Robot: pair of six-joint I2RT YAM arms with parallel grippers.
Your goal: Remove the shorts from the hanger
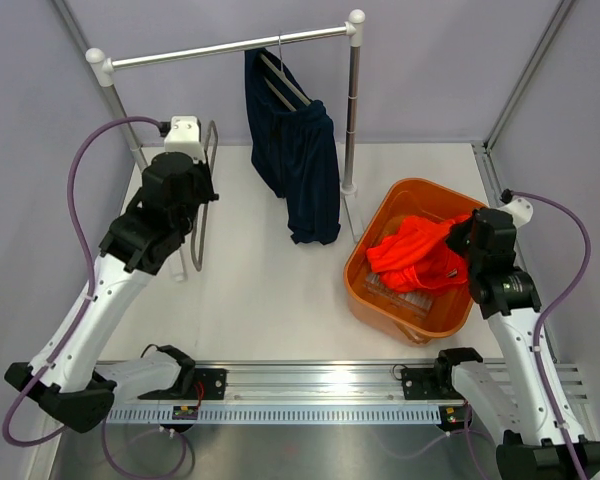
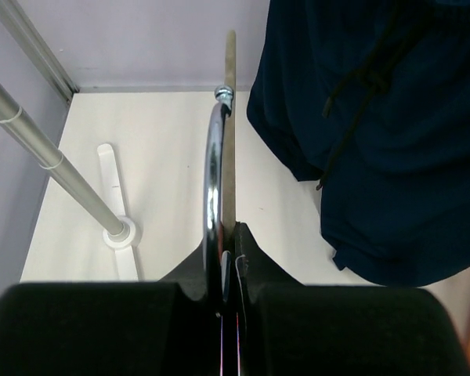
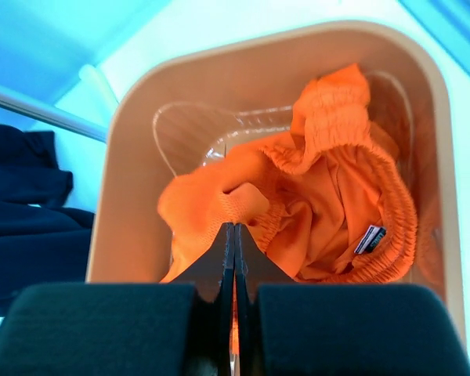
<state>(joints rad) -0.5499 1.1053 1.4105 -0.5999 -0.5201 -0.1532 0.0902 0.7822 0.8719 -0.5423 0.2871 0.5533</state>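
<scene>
1. Left fingers [image 2: 258, 262] clamp a bare hanger [image 2: 216, 172], which they partly hide.
2. Right fingers [image 3: 254, 258] are closed over orange shorts [image 3: 329, 180] in the tub [image 3: 125, 157]; any pinch is unclear.
3. Navy shorts [image 1: 302, 160] hang on the rail [image 1: 220, 48].

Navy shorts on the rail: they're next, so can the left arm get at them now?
Probably not: the left gripper is shut on a bare hanger, though the navy shorts hang close with nothing between.
</scene>
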